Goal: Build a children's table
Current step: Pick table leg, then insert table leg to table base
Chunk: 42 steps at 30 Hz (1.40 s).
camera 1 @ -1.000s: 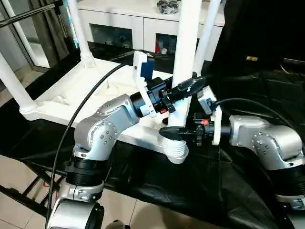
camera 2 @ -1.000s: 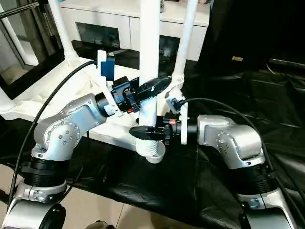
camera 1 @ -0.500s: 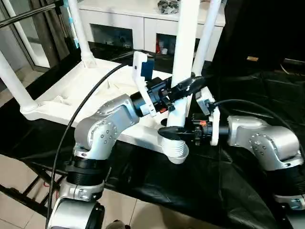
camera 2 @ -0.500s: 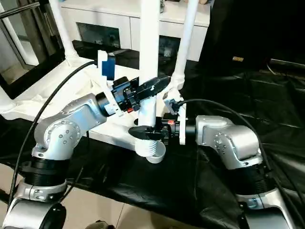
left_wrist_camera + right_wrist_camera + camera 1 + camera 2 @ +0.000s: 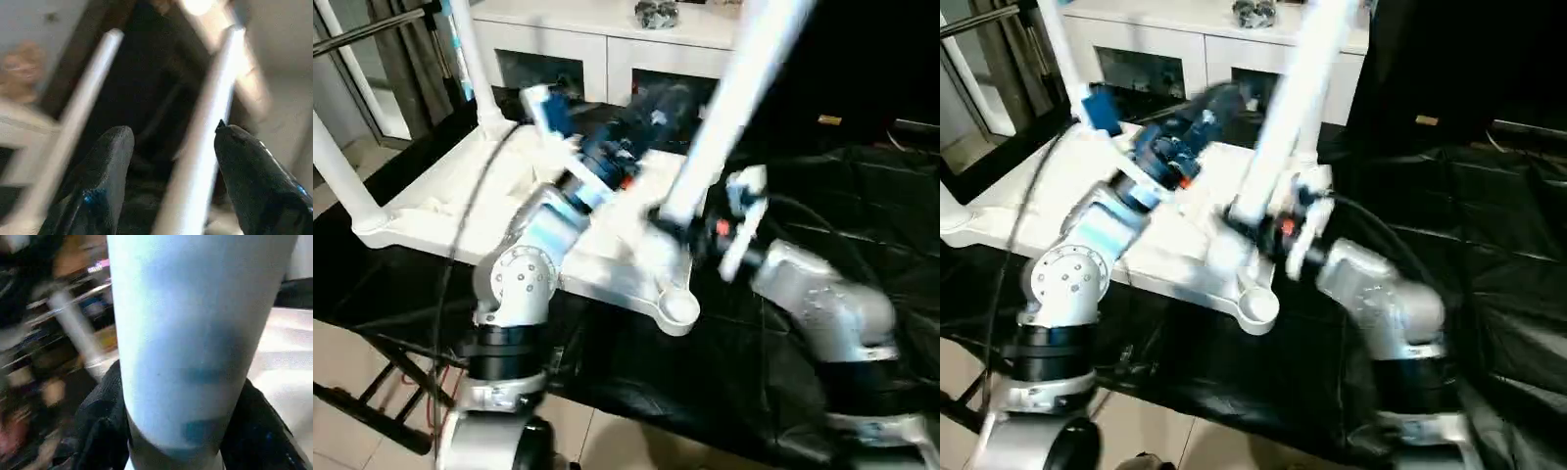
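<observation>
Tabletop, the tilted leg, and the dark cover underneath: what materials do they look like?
Tabletop: white moulded plastic, probably; smooth, with moulded round corner sockets. Tilted leg: same smooth white look, likely a plastic tube. Cover: thin black sheeting, plastic or coated fabric; it wrinkles and shines.

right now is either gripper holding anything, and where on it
The right gripper holds a white table leg near its lower end, one finger on each side, the leg tilted above the tabletop's near corner socket. The left gripper is open, holding nothing.

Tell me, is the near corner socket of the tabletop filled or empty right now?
Empty. The near corner socket shows an open round hole, and the leg leans tilted above it, gripped by the right hand.
</observation>
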{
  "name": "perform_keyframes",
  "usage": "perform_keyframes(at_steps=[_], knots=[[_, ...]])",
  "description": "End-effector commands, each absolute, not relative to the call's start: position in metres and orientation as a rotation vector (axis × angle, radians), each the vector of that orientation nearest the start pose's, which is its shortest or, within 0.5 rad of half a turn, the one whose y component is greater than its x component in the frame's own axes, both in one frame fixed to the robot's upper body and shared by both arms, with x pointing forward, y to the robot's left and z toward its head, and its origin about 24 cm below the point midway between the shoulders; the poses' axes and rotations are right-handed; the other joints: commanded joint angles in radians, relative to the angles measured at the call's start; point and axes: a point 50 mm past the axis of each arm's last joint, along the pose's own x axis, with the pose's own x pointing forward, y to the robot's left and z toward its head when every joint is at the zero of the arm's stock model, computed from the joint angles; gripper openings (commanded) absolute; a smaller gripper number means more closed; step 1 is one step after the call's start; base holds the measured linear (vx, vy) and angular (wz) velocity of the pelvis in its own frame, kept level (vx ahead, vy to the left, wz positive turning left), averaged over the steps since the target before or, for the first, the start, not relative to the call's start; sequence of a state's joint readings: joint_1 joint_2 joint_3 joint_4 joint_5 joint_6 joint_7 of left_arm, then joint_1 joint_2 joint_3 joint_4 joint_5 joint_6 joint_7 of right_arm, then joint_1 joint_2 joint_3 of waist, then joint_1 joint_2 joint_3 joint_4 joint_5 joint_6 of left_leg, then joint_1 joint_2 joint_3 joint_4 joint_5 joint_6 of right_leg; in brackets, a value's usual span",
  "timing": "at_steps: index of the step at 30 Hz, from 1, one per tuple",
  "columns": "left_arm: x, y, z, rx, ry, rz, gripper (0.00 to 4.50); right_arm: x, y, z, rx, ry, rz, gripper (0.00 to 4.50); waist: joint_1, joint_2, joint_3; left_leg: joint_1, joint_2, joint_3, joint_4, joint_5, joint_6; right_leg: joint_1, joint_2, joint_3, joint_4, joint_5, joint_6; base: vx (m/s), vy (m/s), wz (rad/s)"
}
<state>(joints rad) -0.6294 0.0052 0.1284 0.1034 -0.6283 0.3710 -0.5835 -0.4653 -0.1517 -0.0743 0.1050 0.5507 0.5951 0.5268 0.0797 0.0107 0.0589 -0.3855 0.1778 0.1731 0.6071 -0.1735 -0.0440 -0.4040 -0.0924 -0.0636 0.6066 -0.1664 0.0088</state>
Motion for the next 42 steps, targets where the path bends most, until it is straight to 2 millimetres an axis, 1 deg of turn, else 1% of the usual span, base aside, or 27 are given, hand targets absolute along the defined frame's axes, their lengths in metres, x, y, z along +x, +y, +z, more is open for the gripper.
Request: perform_keyframes(at_steps=[1,2,3,4,5,6,8,9,10,11,12,14,15,16,18,19,21,22,23,25,27,30,35,38,39,41,42], knots=[[0.333,0.091,0.174,-0.458,-0.23,-0.871,3.04,0.326,-0.133,0.114,0.379,0.113,0.639,1.91,-0.008,0.01,-0.078,0.023,0.036,-0.014,-0.081,-0.246,-0.057,0.044,-0.038,0.036,-0.076,-0.246,-0.141,0.0,0.0,0.0],[0.335,0.096,0.157,-0.248,-0.141,-0.923,3.04,0.328,-0.146,0.107,0.305,0.132,0.539,1.91,-0.009,0.01,-0.077,0.021,0.035,-0.013,-0.081,-0.239,-0.057,0.046,-0.038,0.037,-0.073,-0.227,-0.146,0.0,0.0,0.0],[0.336,0.096,0.156,-0.243,-0.139,-0.924,3.04,0.328,-0.146,0.107,0.304,0.132,0.537,1.91,-0.008,0.013,-0.079,0.022,0.033,-0.014,-0.082,-0.229,-0.057,0.044,-0.036,0.036,-0.073,-0.228,-0.13,0.0,0.0,0.0],[0.336,0.099,0.146,-0.128,-0.079,-0.964,3.04,0.327,-0.153,0.103,0.275,0.144,0.491,1.91,-0.009,0.019,-0.079,0.024,0.032,-0.014,-0.082,-0.224,-0.058,0.044,-0.037,0.037,-0.071,-0.219,-0.132,0.0,0.0,0.0],[0.336,0.101,0.136,-0.032,-0.036,-1.009,3.04,0.326,-0.158,0.099,0.25,0.157,0.459,1.91,-0.011,0.023,-0.081,0.025,0.032,-0.012,-0.08,-0.214,-0.059,0.047,-0.037,0.039,-0.067,-0.185,-0.141,0.0,0.0,0.0],[0.335,0.102,0.128,0.031,0.004,-1.048,3.04,0.325,-0.162,0.097,0.232,0.169,0.438,1.91,-0.01,0.02,-0.08,0.025,0.03,-0.011,-0.081,-0.206,-0.056,0.046,-0.037,0.038,-0.071,-0.176,-0.145,0.0,0.0,0.0],[0.335,0.107,0.109,0.169,0.107,-1.147,3.04,0.32,-0.169,0.093,0.195,0.187,0.417,1.91,-0.011,0.033,-0.084,0.025,0.03,-0.011,-0.078,-0.181,-0.052,0.05,-0.037,0.039,-0.06,-0.118,-0.168,0.0,0.0,0.0],[0.335,0.107,0.109,0.169,0.107,-1.147,3.04,0.32,-0.169,0.093,0.195,0.187,0.417,1.91,-0.013,0.025,-0.085,0.022,0.03,-0.01,-0.077,-0.171,-0.042,0.054,-0.037,0.039,-0.06,-0.089,-0.181,0.0,0.0,0.0],[0.334,0.113,0.093,0.293,0.191,-1.246,3.04,0.316,-0.172,0.091,0.161,0.197,0.422,1.91,-0.015,0.031,-0.086,0.021,0.029,-0.01,-0.076,-0.162,-0.039,0.057,-0.038,0.039,-0.056,-0.066,-0.194,0.0,0.0,0.0],[0.334,0.113,0.093,0.293,0.191,-1.246,3.04,0.316,-0.172,0.091,0.161,0.197,0.422,1.91,-0.017,0.03,-0.084,0.021,0.027,-0.008,-0.075,-0.166,-0.022,0.057,-0.039,0.039,-0.064,-0.078,-0.197,0.0,0.0,0.0],[0.332,0.119,0.081,0.399,0.27,-1.334,3.04,0.311,-0.174,0.091,0.139,0.208,0.445,1.91,-0.023,0.031,-0.084,0.018,0.027,-0.009,-0.076,-0.169,-0.013,0.059,-0.042,0.039,-0.064,-0.083,-0.21,0.0,0.0,0.0],[0.332,0.125,0.073,0.458,0.335,-1.388,3.04,0.309,-0.175,0.091,0.124,0.217,0.459,1.91,-0.027,0.032,-0.082,0.016,0.028,-0.01,-0.078,-0.19,-0.005,0.062,-0.046,0.039,-0.068,-0.136,-0.211,0.0,0.0,0.0],[0.332,0.126,0.072,0.47,0.354,-1.396,3.04,0.308,-0.176,0.091,0.119,0.219,0.462,1.91,-0.031,0.035,-0.08,0.017,0.03,-0.009,-0.078,-0.203,-0.009,0.062,-0.047,0.04,-0.069,-0.159,-0.212,0.0,0.0,0.0],[0.332,0.127,0.071,0.484,0.363,-1.404,2.68,0.308,-0.177,0.091,0.117,0.22,0.462,1.91,-0.033,0.034,-0.08,0.016,0.03,-0.01,-0.078,-0.207,-0.008,0.063,-0.047,0.04,-0.07,-0.167,-0.215,0.0,0.0,0.0],[0.332,0.132,0.067,0.539,0.409,-1.462,2.68,0.306,-0.179,0.092,0.099,0.224,0.468,1.91,-0.041,0.046,-0.078,0.022,0.032,-0.011,-0.079,-0.246,-0.012,0.057,-0.048,0.038,-0.076,-0.205,-0.228,0.0,0.0,0.0],[0.333,0.134,0.066,0.564,0.421,-1.476,2.61,0.306,-0.181,0.092,0.093,0.226,0.469,1.91,-0.043,0.042,-0.078,0.021,0.031,-0.01,-0.078,-0.251,-0.012,0.058,-0.048,0.038,-0.077,-0.212,-0.229,0.0,0.0,0.0],[0.333,0.134,0.066,0.572,0.424,-1.48,2.44,0.306,-0.181,0.093,0.092,0.226,0.47,1.91,-0.046,0.045,-0.081,0.019,0.033,-0.011,-0.077,-0.245,-0.011,0.061,-0.049,0.039,-0.072,-0.191,-0.239,0.0,0.0,0.0],[0.336,0.138,0.064,0.629,0.446,-1.494,2.23,0.305,-0.182,0.093,0.085,0.228,0.469,1.91,-0.047,0.055,-0.081,0.02,0.031,-0.011,-0.076,-0.241,-0.004,0.059,-0.048,0.038,-0.073,-0.182,-0.246,0.0,0.0,0.0],[0.336,0.138,0.063,0.648,0.458,-1.495,2.26,0.304,-0.182,0.093,0.084,0.229,0.47,1.91,-0.05,0.051,-0.082,0.02,0.03,-0.01,-0.075,-0.245,-0.002,0.06,-0.046,0.038,-0.075,-0.176,-0.248,0.0,0.0,0.0],[0.338,0.139,0.06,0.684,0.478,-1.489,2.25,0.303,-0.182,0.093,0.077,0.234,0.474,1.91,-0.049,0.053,-0.083,0.02,0.03,-0.011,-0.073,-0.241,0.002,0.062,-0.046,0.037,-0.073,-0.16,-0.255,0.0,0.0,0.0],[0.339,0.139,0.058,0.704,0.491,-1.478,1.86,0.302,-0.182,0.093,0.075,0.236,0.48,1.91,-0.047,0.054,-0.085,0.019,0.033,-0.011,-0.073,-0.224,0.012,0.064,-0.049,0.037,-0.069,-0.137,-0.271,0.0,0.0,0.0],[0.341,0.14,0.058,0.691,0.503,-1.473,1.69,0.301,-0.18,0.094,0.073,0.237,0.489,1.91,-0.045,0.054,-0.085,0.019,0.033,-0.01,-0.071,-0.216,0.021,0.064,-0.049,0.036,-0.069,-0.132,-0.282,0.0,0.0,0.0],[0.342,0.145,0.061,0.636,0.513,-1.478,1.33,0.301,-0.174,0.092,0.075,0.238,0.506,1.91,-0.044,0.055,-0.083,0.021,0.035,-0.01,-0.074,-0.239,0.017,0.061,-0.051,0.037,-0.07,-0.16,-0.285,0.0,0.0,0.0],[0.343,0.148,0.061,0.613,0.51,-1.474,0.92,0.301,-0.171,0.092,0.075,0.241,0.524,1.91,-0.044,0.055,-0.084,0.022,0.034,-0.009,-0.073,-0.241,0.017,0.061,-0.05,0.037,-0.07,-0.153,-0.288,0.0,0.0,0.0],[0.343,0.15,0.061,0.606,0.513,-1.468,0.92,0.301,-0.17,0.091,0.073,0.242,0.53,1.91,-0.044,0.038,-0.083,0.02,0.036,-0.009,-0.075,-0.239,0.02,0.062,-0.05,0.037,-0.071,-0.153,-0.288,0.0,0.0,0.0],[0.343,0.151,0.061,0.595,0.521,-1.459,0.87,0.301,-0.168,0.091,0.07,0.244,0.537,1.91,-0.041,0.048,-0.083,0.02,0.035,-0.009,-0.073,-0.227,0.024,0.061,-0.052,0.037,-0.068,-0.15,-0.29,0.0,0.0,0.0],[0.344,0.153,0.059,0.583,0.54,-1.444,0.87,0.301,-0.167,0.091,0.067,0.245,0.545,1.91,-0.04,0.042,-0.084,0.019,0.036,-0.009,-0.072,-0.214,0.029,0.062,-0.053,0.037,-0.066,-0.146,-0.29,0.0,0.0,0.0]])
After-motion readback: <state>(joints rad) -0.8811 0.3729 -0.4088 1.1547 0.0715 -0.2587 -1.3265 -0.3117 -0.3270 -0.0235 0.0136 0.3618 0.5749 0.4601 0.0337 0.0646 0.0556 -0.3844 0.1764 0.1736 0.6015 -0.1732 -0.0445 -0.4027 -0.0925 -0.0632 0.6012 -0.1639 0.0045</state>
